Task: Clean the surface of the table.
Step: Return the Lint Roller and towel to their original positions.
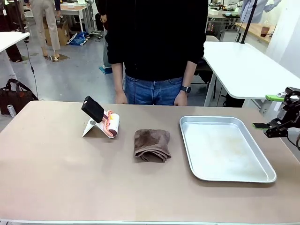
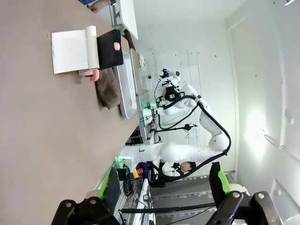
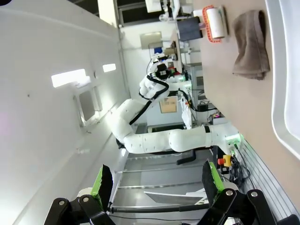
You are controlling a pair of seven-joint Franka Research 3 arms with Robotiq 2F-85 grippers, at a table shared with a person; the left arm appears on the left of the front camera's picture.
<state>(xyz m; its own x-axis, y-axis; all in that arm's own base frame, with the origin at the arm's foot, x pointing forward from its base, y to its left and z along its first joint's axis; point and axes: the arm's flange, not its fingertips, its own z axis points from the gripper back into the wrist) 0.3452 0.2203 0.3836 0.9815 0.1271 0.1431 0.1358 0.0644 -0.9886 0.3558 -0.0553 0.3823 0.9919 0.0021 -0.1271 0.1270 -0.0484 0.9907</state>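
The taupe-brown table (image 1: 70,178) spans the front view. A folded brown cloth (image 1: 152,144) lies near its middle. Left of the cloth, a lint roller (image 1: 107,123) with a black handle rests on a white stand. My right gripper (image 1: 266,111) hovers open at the table's right edge, beside the tray. In the right wrist view that gripper (image 3: 158,183) is open and empty, with the cloth (image 3: 251,44) and roller (image 3: 214,23) far off. My left gripper (image 2: 165,185) is open and empty, looking along the table (image 2: 37,131) toward the roller (image 2: 89,49) and cloth (image 2: 108,86).
A silver metal tray (image 1: 225,147) lies empty on the right part of the table. A person in a black top stands at the far edge with both hands (image 1: 180,98) hanging at the sides. White tables stand behind.
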